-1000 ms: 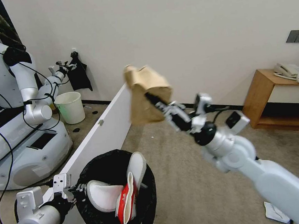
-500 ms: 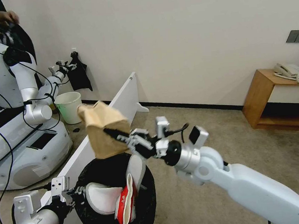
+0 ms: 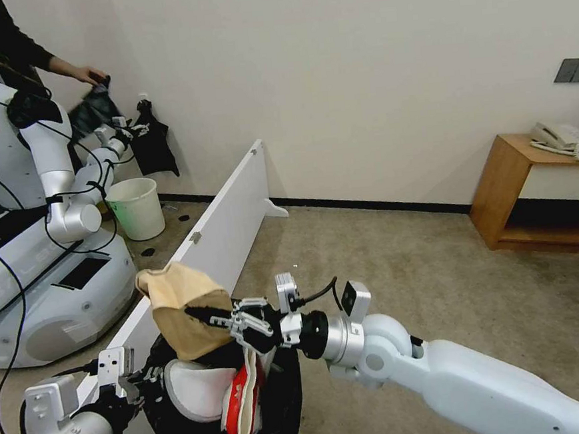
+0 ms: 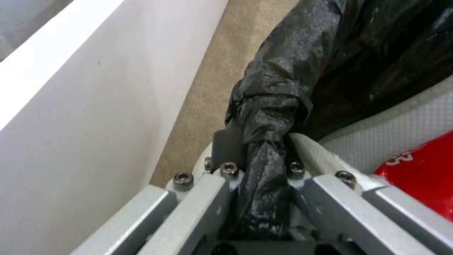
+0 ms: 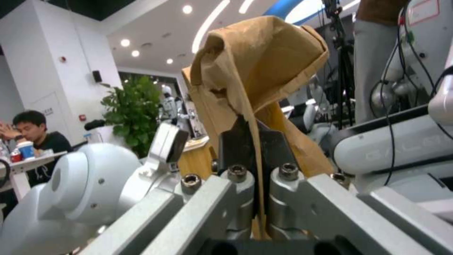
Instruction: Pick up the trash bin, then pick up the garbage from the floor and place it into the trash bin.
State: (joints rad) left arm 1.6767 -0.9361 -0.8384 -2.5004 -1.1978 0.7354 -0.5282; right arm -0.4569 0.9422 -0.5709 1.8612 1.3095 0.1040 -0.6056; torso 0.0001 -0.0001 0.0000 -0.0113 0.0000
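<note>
Black crinkled plastic is lining the trash bin [image 3: 184,412], which is hanging at the lower left of the head view, just beside a long white board [image 3: 218,242] standing on the beige carpet [image 3: 407,268]. The left gripper [image 3: 136,377] is gripping the bin at its rim; in the left wrist view its fingers [image 4: 226,148] are pressing together on a bunched fold of the black liner. Inside the bin, a white slipper [image 3: 196,388] and a red-and-white packet [image 3: 240,401] are lying against each other. The right gripper [image 3: 207,315] is reaching in from the right, directly above the bin's mouth, and is pinching a crumpled brown paper bag [image 3: 180,309]; the right wrist view is showing its dark fingers [image 5: 236,141] clamping a fold of the paper [image 5: 254,71].

The step in hand appears to be the drop of this piece of garbage into the bin. The next move is likely calling for the right fingers to part while the paper is hanging over the opening, with the left arm holding the bin steady so the bulky bag is not catching on the rim or the slipper.
</note>
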